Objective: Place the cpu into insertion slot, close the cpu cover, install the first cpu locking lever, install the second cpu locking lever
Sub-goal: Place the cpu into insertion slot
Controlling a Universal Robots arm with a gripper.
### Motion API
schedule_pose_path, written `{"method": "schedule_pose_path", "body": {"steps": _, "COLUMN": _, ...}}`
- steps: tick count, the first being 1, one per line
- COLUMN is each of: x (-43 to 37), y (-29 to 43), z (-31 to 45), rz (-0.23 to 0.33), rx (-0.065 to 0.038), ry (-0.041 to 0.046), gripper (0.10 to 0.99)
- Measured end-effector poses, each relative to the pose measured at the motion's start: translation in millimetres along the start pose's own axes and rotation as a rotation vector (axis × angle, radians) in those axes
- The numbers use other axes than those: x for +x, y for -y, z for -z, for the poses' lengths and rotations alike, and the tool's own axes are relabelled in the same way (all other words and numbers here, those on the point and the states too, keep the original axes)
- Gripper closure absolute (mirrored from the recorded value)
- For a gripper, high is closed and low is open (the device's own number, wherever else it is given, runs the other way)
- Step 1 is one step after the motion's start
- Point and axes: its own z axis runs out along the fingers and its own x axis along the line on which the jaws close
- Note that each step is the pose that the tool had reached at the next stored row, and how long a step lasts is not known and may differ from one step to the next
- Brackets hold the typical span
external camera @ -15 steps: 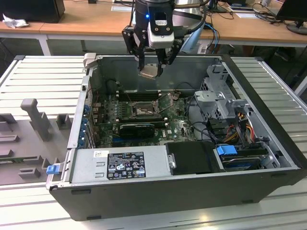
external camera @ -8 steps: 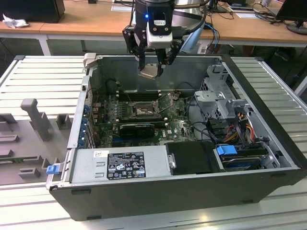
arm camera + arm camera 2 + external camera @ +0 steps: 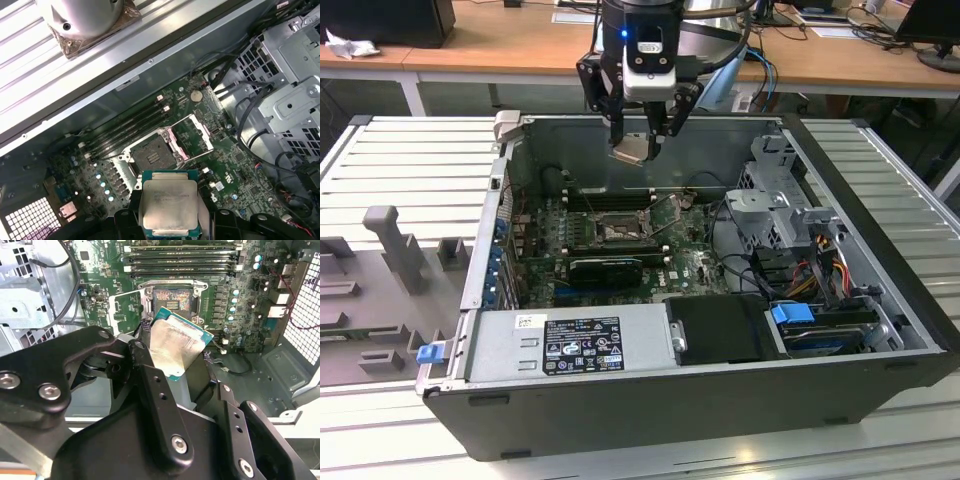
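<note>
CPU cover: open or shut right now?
Open. The cover lies flipped back beside the socket, leaving its pin field bare; the chip is held in the gripper.

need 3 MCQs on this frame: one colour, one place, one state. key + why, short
1. Colour of the motherboard?
A. red
B. green
C. white

2. Where is the cpu relative to the computer case?
A. flat on the motherboard inside it
B. beside it, outside
C. in the gripper, above its open top

3. State of the cpu cover at the insertion slot?
A. swung open, slot bare
B. shut over the slot
C. shut over a seated chip

Key:
1 B: the board is green in both wrist views.
2 C: the exterior view shows the chip clamped between the fingers, over the open case.
3 A: in the first wrist view the frame plate lies flipped aside and the dark socket is exposed.
</note>
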Motion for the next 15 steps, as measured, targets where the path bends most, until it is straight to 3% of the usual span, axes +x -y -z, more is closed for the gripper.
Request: {"method": "schedule_pose_path", "body": {"steps": 15, "x": 0.0, "y": 0.1, "z": -0.7, "rz": -0.084, "rx": -0.002, "ry": 0.0075, "gripper": 0.561}}
